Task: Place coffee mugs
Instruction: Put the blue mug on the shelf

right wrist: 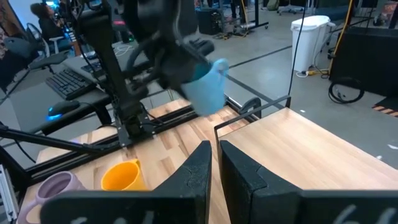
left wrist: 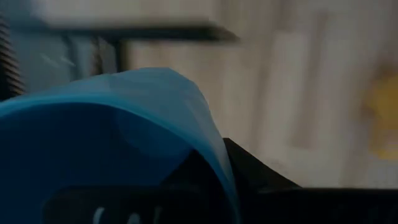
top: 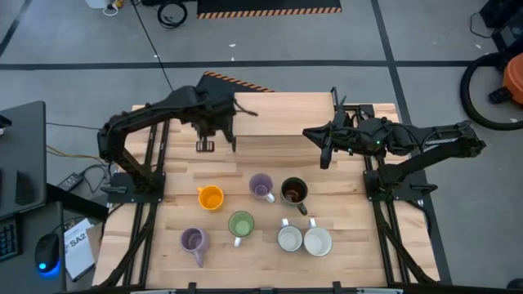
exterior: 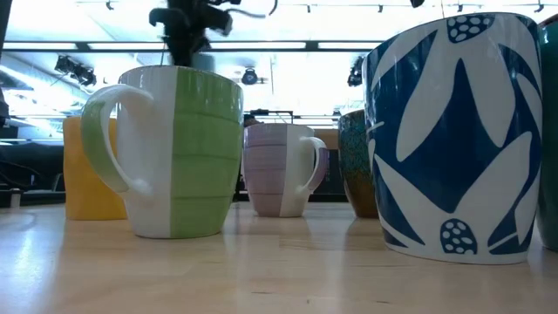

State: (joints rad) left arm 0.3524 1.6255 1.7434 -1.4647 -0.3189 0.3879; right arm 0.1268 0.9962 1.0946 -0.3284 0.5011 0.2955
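Nearest, two white mugs (top: 303, 239) are standing upright by the worktop (top: 270, 122) edge, with green (top: 240, 224), lilac (top: 194, 241) and orange mugs (top: 211, 198) beyond. Farther back, the left gripper (right wrist: 180, 62) is holding a blue mug (right wrist: 207, 85) tilted in the air, its fingers pinching the rim. The right gripper (right wrist: 214, 165) is hovering with fingers closed, empty.

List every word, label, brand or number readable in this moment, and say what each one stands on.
"SA2": on the white paper or booklet lying at the left of the table in the high view; the rest of its print is too small to read.
Coffee mugs: patterns only, no lettering.
Arms, left gripper, right gripper: no readable markings.
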